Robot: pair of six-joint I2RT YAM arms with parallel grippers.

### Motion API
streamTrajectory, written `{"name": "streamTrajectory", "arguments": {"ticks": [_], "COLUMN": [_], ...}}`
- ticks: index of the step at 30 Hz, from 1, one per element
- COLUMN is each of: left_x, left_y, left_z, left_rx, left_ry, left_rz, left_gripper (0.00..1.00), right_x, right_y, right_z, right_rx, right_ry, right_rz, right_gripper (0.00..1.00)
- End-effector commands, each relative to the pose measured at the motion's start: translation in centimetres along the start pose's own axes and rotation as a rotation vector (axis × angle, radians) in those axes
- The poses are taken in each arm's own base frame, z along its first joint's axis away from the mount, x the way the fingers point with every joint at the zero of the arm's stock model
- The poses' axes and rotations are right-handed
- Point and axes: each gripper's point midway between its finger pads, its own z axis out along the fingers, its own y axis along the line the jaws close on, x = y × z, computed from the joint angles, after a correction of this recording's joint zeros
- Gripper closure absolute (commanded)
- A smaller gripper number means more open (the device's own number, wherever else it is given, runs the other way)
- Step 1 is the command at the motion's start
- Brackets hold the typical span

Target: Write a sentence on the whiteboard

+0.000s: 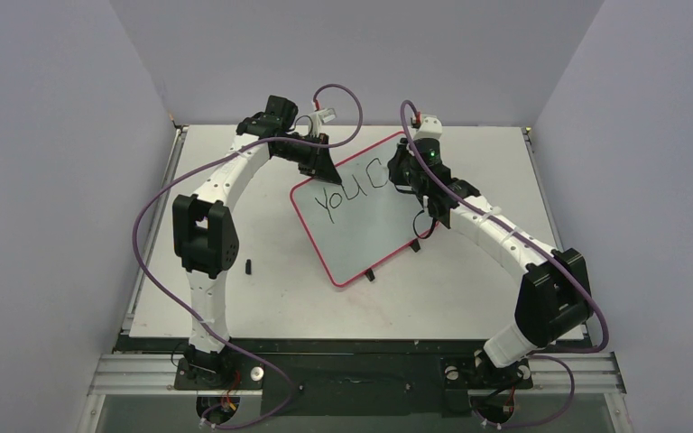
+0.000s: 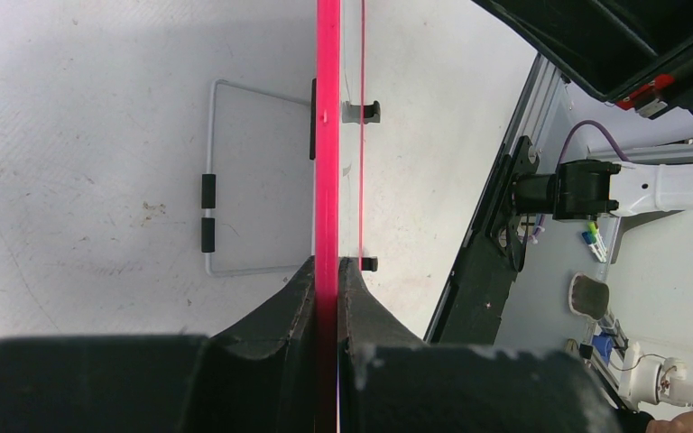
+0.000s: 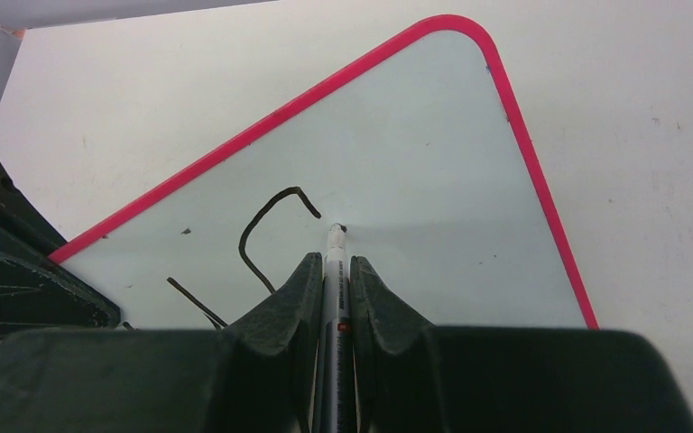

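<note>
our left gripper [image 2: 327, 271] is clamped on the red rim of the whiteboard [image 1: 370, 239]; our right gripper [image 3: 336, 266] grips a marker [image 3: 335, 244], tip at the board (the sentence [image 1: 347, 191] reads only "you c").

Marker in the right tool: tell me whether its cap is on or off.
Off. The marker shows a bare dark tip at the whiteboard, beside a black stroke.
</note>
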Motion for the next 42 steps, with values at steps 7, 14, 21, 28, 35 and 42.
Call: {"name": "streamTrajectory", "arguments": {"ticks": [7,14,21,28,35,42], "left_x": [-1.8,-1.8,-1.8,-1.9,-1.9,-1.8], "left_y": [-2.2,-2.2,-2.3,-2.4,-2.4,-2.4], "left_z": [-1.2,-1.2,-1.3,-1.4,-1.4,-1.4], "left_rx": [-0.021,-0.023,-0.023,-0.022,-0.024,-0.024], "left_ry": [-0.042,-0.044,-0.044,-0.045,-0.046,-0.045], "left_rz": [0.159,0.161,0.161,0.165,0.167,0.166], "left_gripper": [1.0,1.0,1.0,1.0,1.0,1.0], "right_x": [0.2,2.3,2.3,0.6,-1.5,-2.1], "right_y": [1.7,0.8,-0.3,-0.6,0.0,0.4], "right_z": [-0.7,-1.1,-1.3,-0.6,-0.1,0.4], "right_rx": [-0.075,-0.064,-0.021,0.021,0.024,0.019], "right_ry": [-0.022,0.01,0.0,-0.023,-0.051,-0.053], "right_rz": [0.024,0.027,0.022,0.016,0.014,0.014], "right_gripper": [1.0,1.0,1.0,1.0,1.0,1.0]}}
